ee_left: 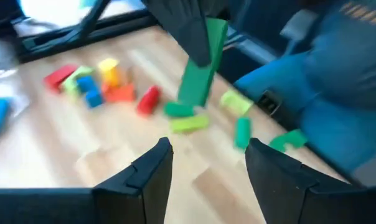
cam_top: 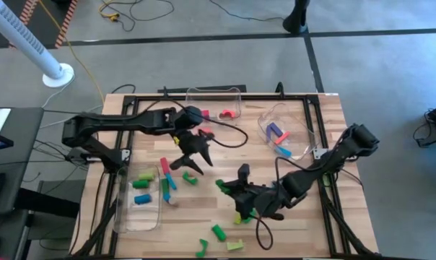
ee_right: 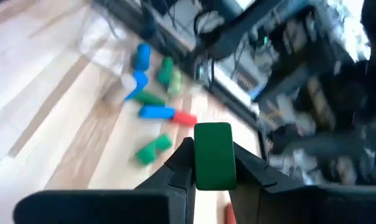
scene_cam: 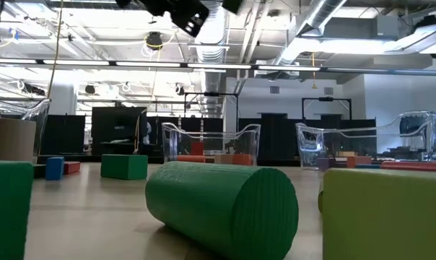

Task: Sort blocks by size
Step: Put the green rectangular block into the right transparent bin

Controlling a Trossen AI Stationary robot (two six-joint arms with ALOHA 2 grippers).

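right at the near edge of the counter [cam_top: 326,144] a green cylinder [scene_cam: 221,202] is lying on its side, a yellow-green block [scene_cam: 385,214] beside it is running out past the picture's edge, and another green block [scene_cam: 9,209] is getting cut off at the other side. just behind them the right pincer [ee_right: 211,163] is hanging high over the front middle of the counter, clenched on a green bar [ee_right: 213,154] that is standing upright between its fingers; seen from above, the bar is mostly hiding under the arm. a little farther in, the left pincer [ee_left: 206,165] is hovering released above the counter's middle, nothing between its fingers, with red, yellow, blue and green blocks [ee_left: 91,87] blurring into a loose scatter beyond it. more blocks are sitting in a clear bin [cam_top: 138,198] at the left edge. toward the back, two clear bins [cam_top: 216,101] are holding a few blocks whose shapes are hard to make out. no writing is showing that i can read.
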